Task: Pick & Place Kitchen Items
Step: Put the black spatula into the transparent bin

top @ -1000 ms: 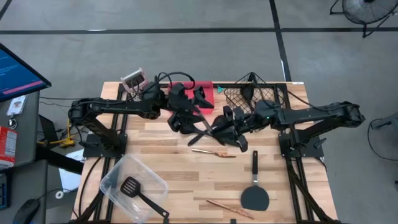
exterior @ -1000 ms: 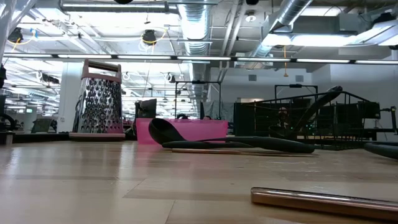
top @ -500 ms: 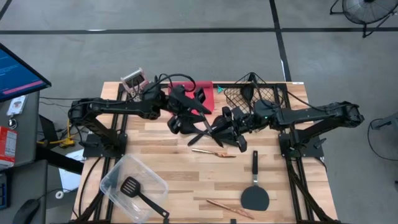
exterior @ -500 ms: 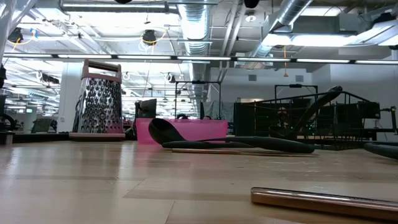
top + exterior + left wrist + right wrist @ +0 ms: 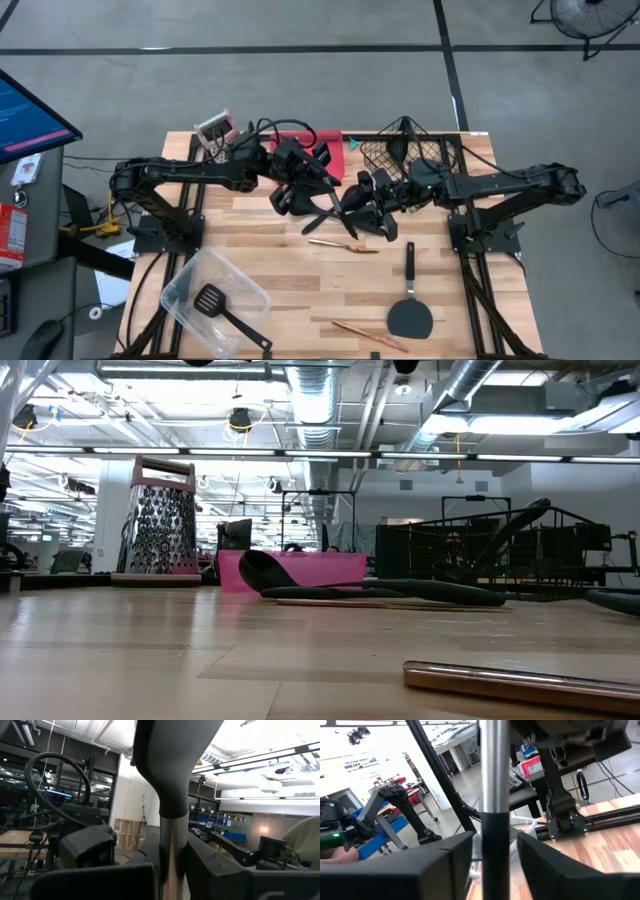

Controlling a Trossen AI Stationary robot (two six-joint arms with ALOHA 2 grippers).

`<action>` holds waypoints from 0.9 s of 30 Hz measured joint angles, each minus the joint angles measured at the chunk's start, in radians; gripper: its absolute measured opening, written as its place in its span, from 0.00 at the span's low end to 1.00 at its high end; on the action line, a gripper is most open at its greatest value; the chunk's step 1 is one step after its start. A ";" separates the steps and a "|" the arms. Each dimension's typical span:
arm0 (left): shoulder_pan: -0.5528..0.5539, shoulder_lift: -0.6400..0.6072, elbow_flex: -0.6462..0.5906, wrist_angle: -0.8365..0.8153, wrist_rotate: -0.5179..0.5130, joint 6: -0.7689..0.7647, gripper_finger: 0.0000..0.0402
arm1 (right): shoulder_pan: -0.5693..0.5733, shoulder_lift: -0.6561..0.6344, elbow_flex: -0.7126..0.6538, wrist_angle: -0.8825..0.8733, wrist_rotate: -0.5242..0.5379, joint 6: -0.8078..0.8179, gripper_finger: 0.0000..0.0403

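Note:
A utensil with a silver shaft (image 5: pixel 171 855) and a black head (image 5: pixel 170 765) is held between my two grippers over the table's middle. My left gripper (image 5: pixel 312 188) is shut on it. My right gripper (image 5: pixel 362 208) is open, its fingers (image 5: pixel 445 865) on either side of the same shaft (image 5: pixel 496 780) with a small gap on each side. Below them, black utensils (image 5: pixel 335 218) lie in a heap on the wood (image 5: pixel 380 592). A copper piece (image 5: pixel 345 245) lies just nearer, and a black spatula (image 5: pixel 410 305) lies near the right front. My left gripper pinches the utensil's silver shaft (image 5: pixel 170 870) between its two fingers, just below the black head. The fingers come level from the table's left side and lie across the shaft. Whether the utensil's far end rests on anything does not show.
A clear tub (image 5: pixel 215 295) with a black slotted turner in it stands at the near left. A pink tray (image 5: pixel 322 148) and a black wire basket (image 5: pixel 412 155) stand at the back, a box grater (image 5: pixel 214 128) at the back left. Another copper piece (image 5: pixel 355 330) lies by the near edge.

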 joint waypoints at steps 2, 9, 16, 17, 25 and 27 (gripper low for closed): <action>0.000 0.000 0.000 -0.003 0.000 -0.005 0.07 | 0.000 -0.021 0.000 0.003 0.000 0.001 0.46; 0.017 -0.032 -0.001 -0.025 -0.125 -0.183 0.07 | -0.016 -0.158 0.000 -0.049 0.001 -0.016 0.61; 0.047 -0.092 0.000 -0.136 -0.291 -0.468 0.07 | -0.002 -0.294 0.001 -0.148 0.097 -0.205 0.59; 0.052 -0.102 0.000 -0.186 -0.292 -0.504 0.07 | 0.003 -0.305 0.001 -0.172 0.123 -0.231 0.59; 0.049 -0.254 0.000 -0.721 -0.137 -0.683 0.07 | 0.015 -0.358 0.001 -0.304 0.185 -0.271 0.55; 0.029 -0.313 0.000 -0.874 -0.121 -0.717 0.07 | 0.016 -0.358 0.001 -0.328 0.185 -0.247 0.54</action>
